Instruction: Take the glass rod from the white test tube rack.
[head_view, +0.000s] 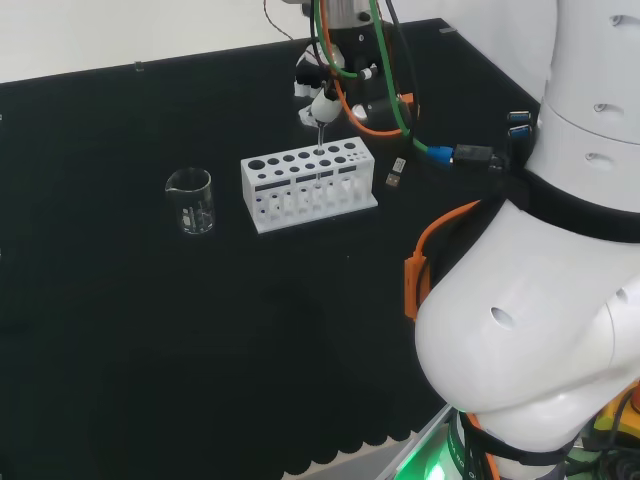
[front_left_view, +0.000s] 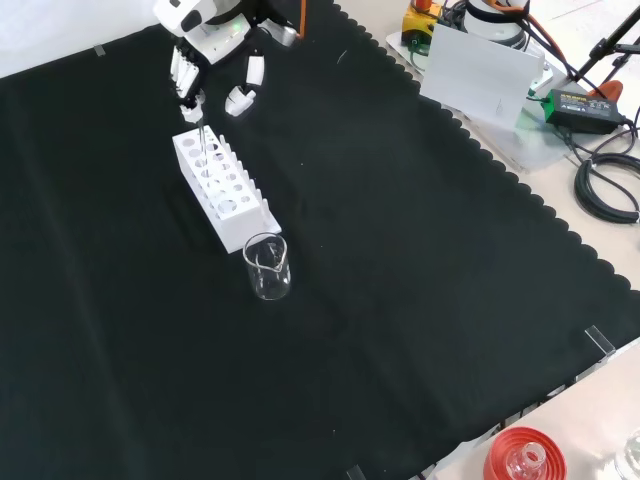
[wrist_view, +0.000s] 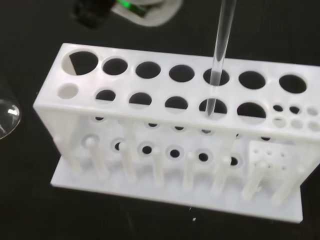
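Black cloth-covered bench (head_view: 150, 330): white plastic test tube rack (head_view: 308, 186), clear glass beaker (head_view: 190, 201) (beside it), hand (head_view: 322, 100) pinching thin clear glass rod (wrist_view: 218, 55).

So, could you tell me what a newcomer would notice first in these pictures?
The white test tube rack stands out on the black cloth, with the hand just above it, pinching the glass rod, whose tip is inside the rack, below its top holes. A clear beaker stands left of the rack in the head view.
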